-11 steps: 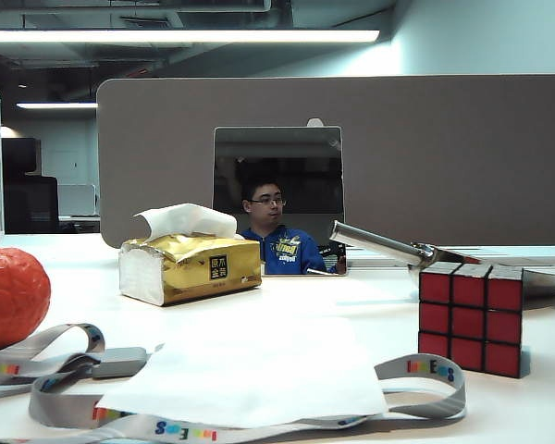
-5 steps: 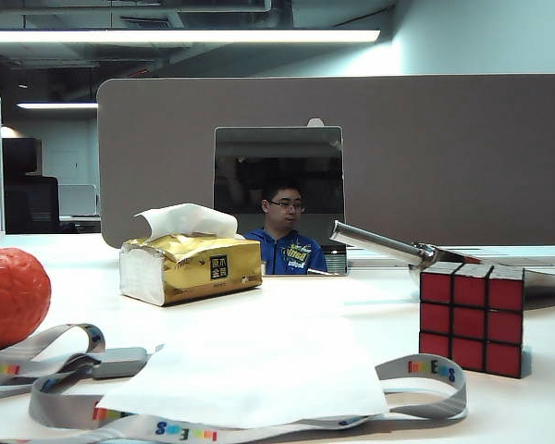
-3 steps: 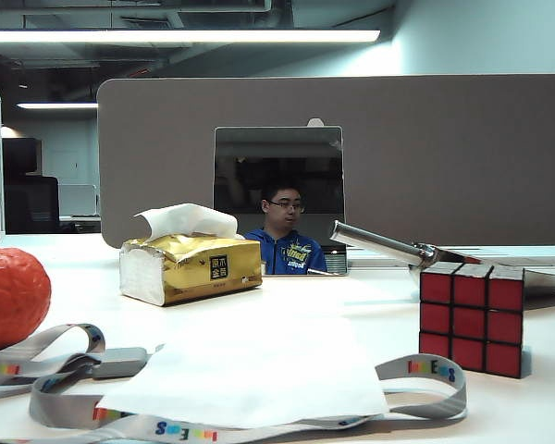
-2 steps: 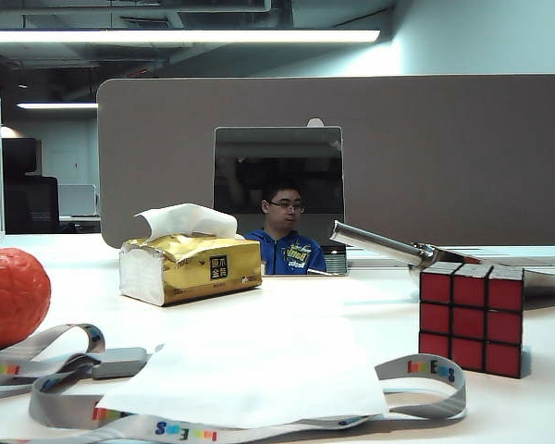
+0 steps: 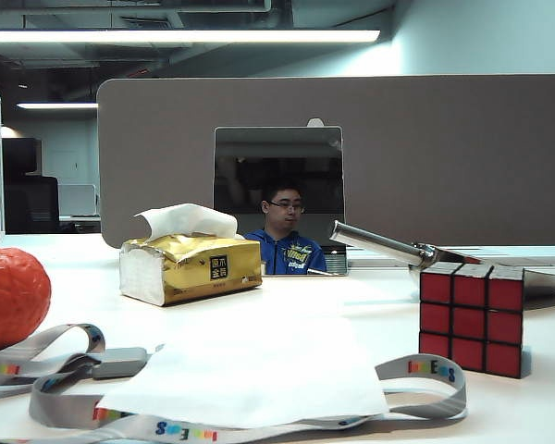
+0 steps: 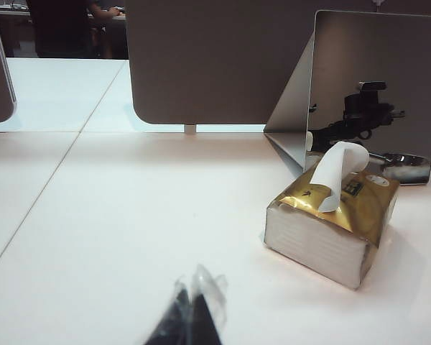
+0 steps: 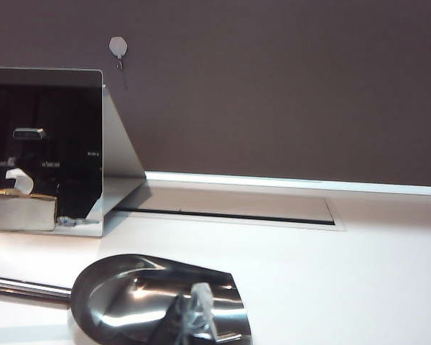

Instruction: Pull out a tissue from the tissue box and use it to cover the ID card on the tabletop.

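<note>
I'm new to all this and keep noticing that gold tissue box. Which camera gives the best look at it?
The left wrist view: the tissue box sits whole, from above, its white tuft curling up. The exterior view shows the tissue box whole too, but low and side-on. The right wrist view catches only its reflection in the mirror.

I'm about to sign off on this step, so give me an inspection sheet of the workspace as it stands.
Surface: white table, no spills seen.
Job's things: tissue lies flat over the lanyard; card face hidden, only a grey end shows. Tissue box upright, white tuft out.
Clutter: puzzle cube, metal scoop, orange ball, mirror.
Grippers: left gripper shut, empty, low over bare table short of the box; right gripper shut, empty, by the scoop.
Cables: nothing seen.
Surroundings: grey divider; a person in blue shows in the mirror.
</note>
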